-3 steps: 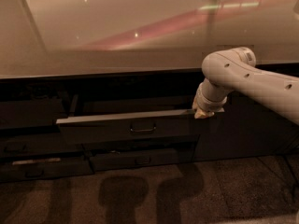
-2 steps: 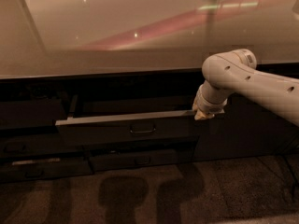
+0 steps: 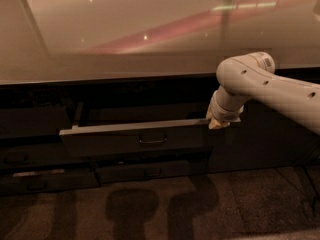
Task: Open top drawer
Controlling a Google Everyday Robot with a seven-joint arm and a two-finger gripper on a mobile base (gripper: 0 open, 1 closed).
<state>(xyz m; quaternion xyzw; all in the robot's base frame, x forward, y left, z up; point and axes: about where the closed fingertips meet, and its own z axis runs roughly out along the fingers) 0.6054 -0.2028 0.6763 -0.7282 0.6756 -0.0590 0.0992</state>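
The top drawer (image 3: 115,139) is a wide dark grey drawer under the counter, pulled partway out, with a pale top edge and a small loop handle (image 3: 153,140) at its centre. A pale rail shows at its left side. My gripper (image 3: 218,124) hangs from the white arm at the drawer's upper right corner, touching or just at the front's top edge. Its fingers show just below the wrist.
A glossy beige countertop (image 3: 125,39) runs above the drawers. A shorter dark drawer (image 3: 150,173) with a like handle sits below the open one. More dark fronts lie at the left (image 3: 30,181). A speckled dark floor (image 3: 200,209) lies in front.
The drawer front sits slightly further out and lower in view than one second ago; the gripper stays at its right corner.
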